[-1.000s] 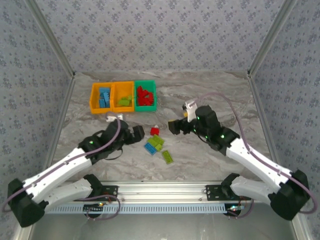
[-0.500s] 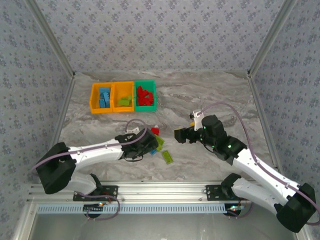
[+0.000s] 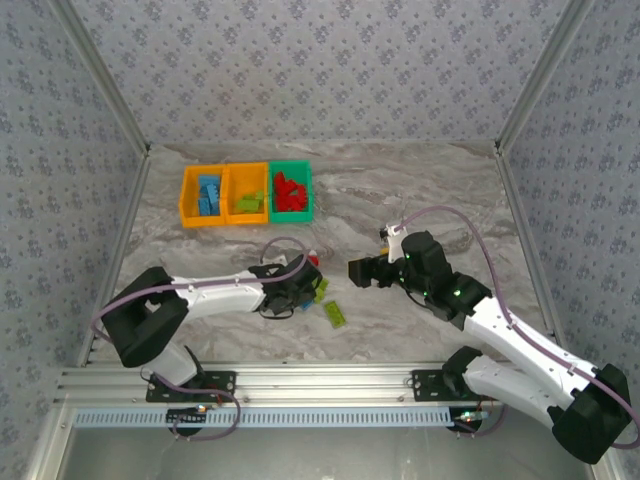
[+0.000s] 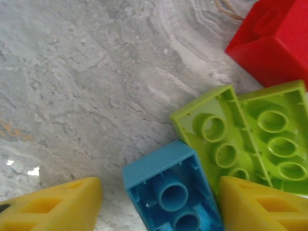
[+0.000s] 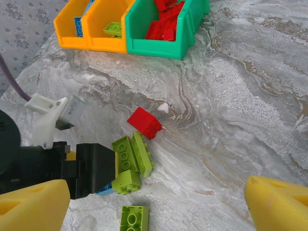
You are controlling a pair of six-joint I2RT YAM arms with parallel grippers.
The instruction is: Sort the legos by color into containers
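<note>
Containers: I see the containers [image 3: 245, 221] in a row at the tabletop's [image 3: 420, 190] far left, stored legos [image 3: 289, 192] inside.
Loose legos: the loose legos [image 3: 318, 288] lie mid-tabletop, nearer me than the containers.
Single lego: the single lego [image 3: 335, 314] lies just nearer and right.
Left end effector: the left end effector [image 3: 293, 292] sits over the loose legos.
Right end effector: the right end effector [image 3: 358, 272] is right of them, apart.

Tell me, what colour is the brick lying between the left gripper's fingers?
The brick is blue; the left wrist view shows it best.

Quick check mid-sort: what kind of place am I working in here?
Probably a lab test booth: patterned backdrop walls on a metal frame, a marble-look tabletop, and a mounting rail along the near edge.
</note>
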